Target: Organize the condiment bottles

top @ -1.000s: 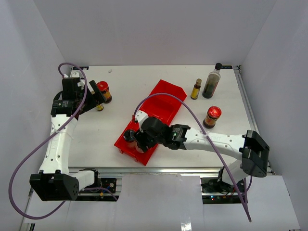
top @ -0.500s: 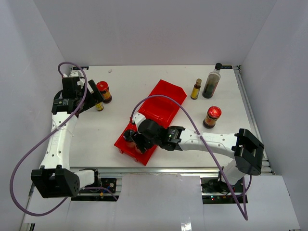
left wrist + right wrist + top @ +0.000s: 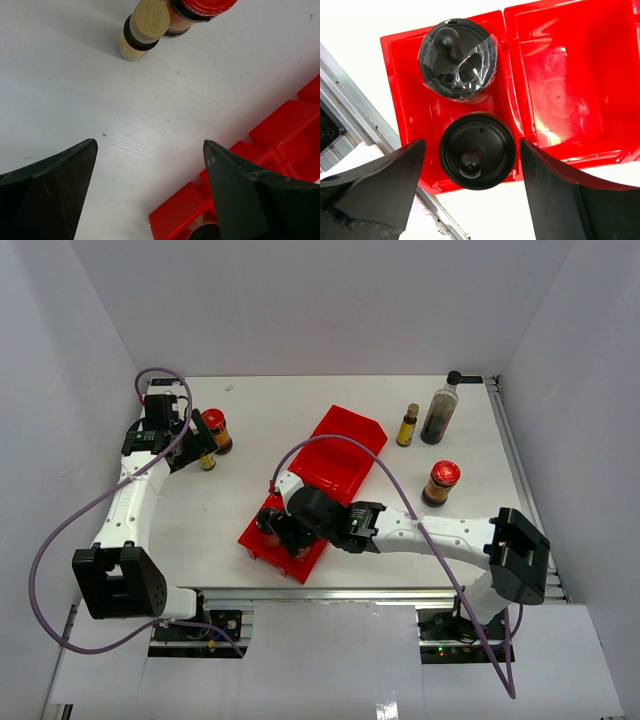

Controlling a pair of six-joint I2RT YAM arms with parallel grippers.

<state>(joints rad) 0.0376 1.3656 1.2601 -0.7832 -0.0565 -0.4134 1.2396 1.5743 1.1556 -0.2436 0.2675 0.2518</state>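
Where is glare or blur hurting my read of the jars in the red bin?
Right wrist view: glare streaks the film-wrapped black lid of the upper round jar in the long red plastic bin, and the white table is blown out; the lower black-lidded jar reads clean. Left wrist view: the left fingers are dark, soft-edged. Top view: evenly lit.

1. White, faintly grained counter (image 3: pixel 270 430) filling mid-frame.
2. Plain pale back wall (image 3: pixel 320 300) across the top; matching side walls (image 3: pixel 50 390) left and right.
3. Metal rail (image 3: pixel 340 592) along the counter's lower edge.
4. Soft, even lighting.
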